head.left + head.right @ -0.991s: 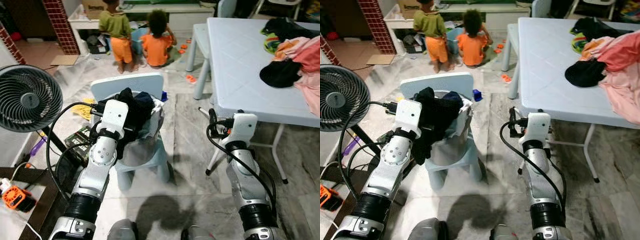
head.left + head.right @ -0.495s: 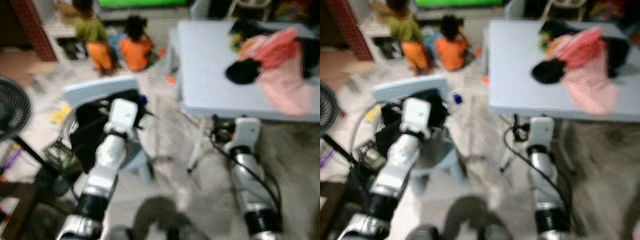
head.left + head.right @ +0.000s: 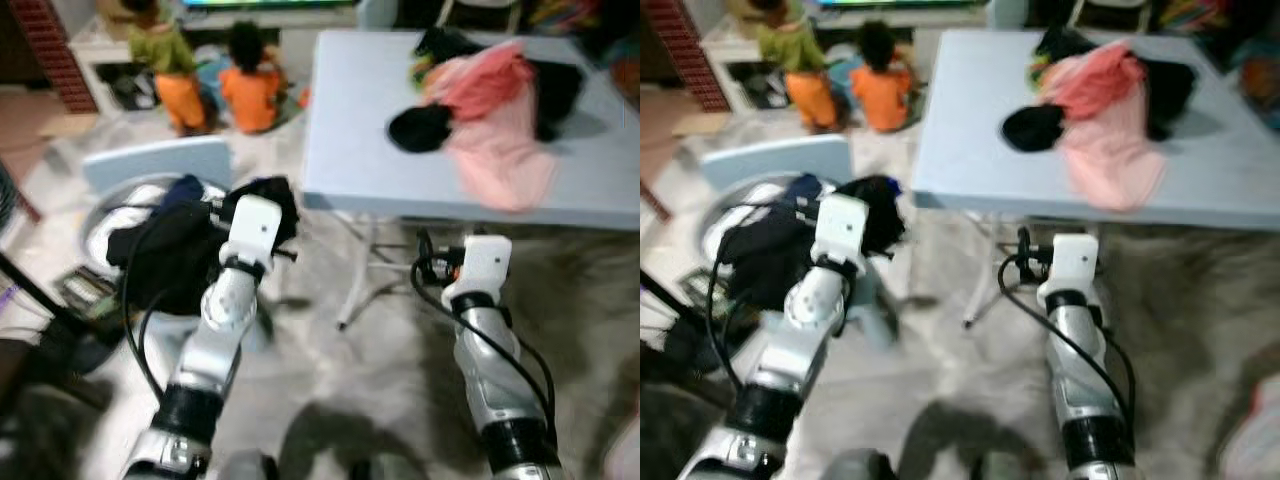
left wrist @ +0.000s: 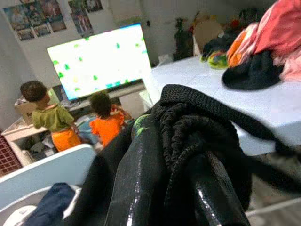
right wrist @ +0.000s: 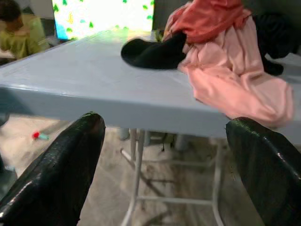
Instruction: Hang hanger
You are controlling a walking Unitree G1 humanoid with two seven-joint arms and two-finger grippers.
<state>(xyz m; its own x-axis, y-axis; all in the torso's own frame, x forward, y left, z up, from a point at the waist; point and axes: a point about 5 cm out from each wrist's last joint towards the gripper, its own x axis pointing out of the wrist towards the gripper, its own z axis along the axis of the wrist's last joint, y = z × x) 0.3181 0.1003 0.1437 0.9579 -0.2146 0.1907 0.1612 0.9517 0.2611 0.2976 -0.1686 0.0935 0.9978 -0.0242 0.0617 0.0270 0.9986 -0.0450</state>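
My left gripper (image 4: pixel 174 165) is shut on a black knit garment (image 3: pixel 185 245), which drapes over both fingers and trails back to the white basket (image 3: pixel 120 205) on the pale blue chair (image 3: pixel 150 160). My right gripper (image 5: pixel 164 121) is open and holds nothing. It sits just below and in front of the near edge of the light blue table (image 3: pixel 355 120). On that table lies a pile of clothes: a pink garment (image 3: pixel 495 140), an orange-red one (image 3: pixel 470 80) and a black one (image 3: pixel 420 125).
Two children (image 3: pixel 250 85) (image 3: pixel 165 65) sit and stand on the floor beyond the chair, by a lit screen (image 4: pixel 99 56). The table's white folding legs (image 3: pixel 365 270) stand between my arms. Grey tiled floor (image 3: pixel 330 370) lies ahead.
The camera has swung right and is blurred, so the table now lies ahead and the fan is out of view. The black garment stays in my left gripper.
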